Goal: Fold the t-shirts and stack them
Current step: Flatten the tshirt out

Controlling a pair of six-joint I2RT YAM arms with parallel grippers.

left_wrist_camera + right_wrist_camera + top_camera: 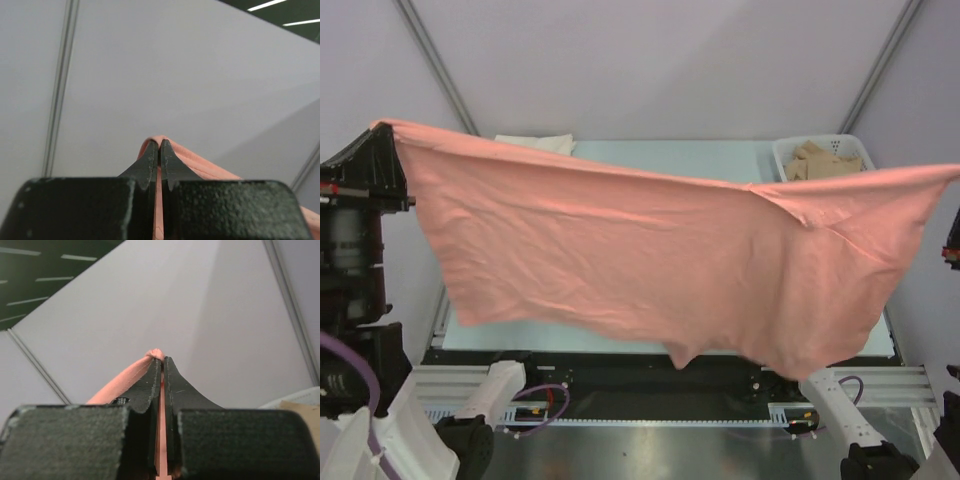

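The left gripper [159,150] is clamped tight on a pinch of the pink shirt [650,250], with cloth bunched at the tips of its jaws. The right gripper [161,367] grips another pinch the same way. Between them the pink shirt hangs spread in the air above the table [670,155], its upper edge stretched from left to right and its lower edge loose and uneven. A cream shirt [535,144] lies at the table's far left corner. A white basket [782,158] at the far right corner holds a tan shirt [825,160].
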